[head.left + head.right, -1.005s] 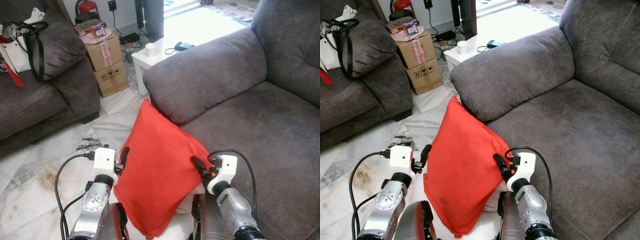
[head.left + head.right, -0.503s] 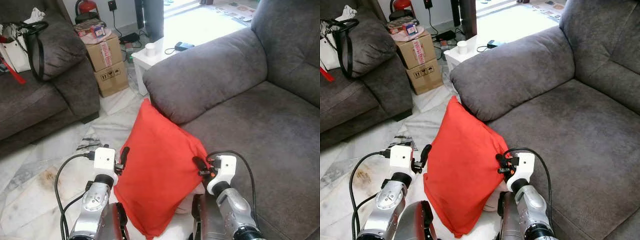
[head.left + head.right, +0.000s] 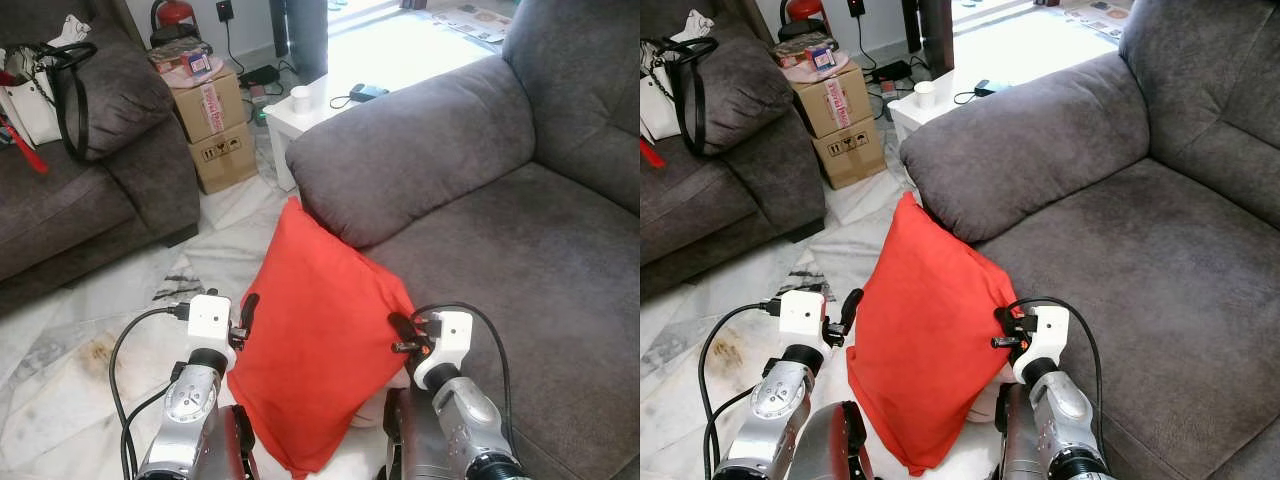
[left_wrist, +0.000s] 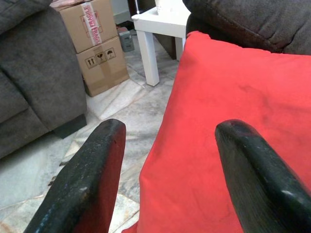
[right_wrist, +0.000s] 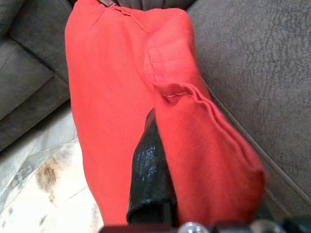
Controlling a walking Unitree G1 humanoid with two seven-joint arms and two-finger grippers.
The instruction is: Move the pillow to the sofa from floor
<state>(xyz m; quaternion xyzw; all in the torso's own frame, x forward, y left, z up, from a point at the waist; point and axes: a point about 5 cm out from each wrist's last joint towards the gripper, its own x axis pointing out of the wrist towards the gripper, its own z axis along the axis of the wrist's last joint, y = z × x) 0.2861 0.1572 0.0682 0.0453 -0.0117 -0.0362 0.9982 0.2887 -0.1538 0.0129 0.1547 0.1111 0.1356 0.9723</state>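
Note:
A red pillow stands on the marble floor, leaning against the front of the grey sofa under its armrest. My left gripper is open at the pillow's left edge; in the left wrist view its two fingers stand wide apart with that edge between them. My right gripper is shut on the pillow's right corner, beside the sofa seat. The right wrist view has one black finger pressed against the red cloth, and a fold of cloth hides the other finger.
Two stacked cardboard boxes and a white side table carrying a cup stand beyond the pillow. A second grey sofa with a white bag is at the left. Bare floor lies to my left.
My right gripper's fingers have turned in toward the pillow and closed on its right corner. The left gripper and the pillow have not moved.

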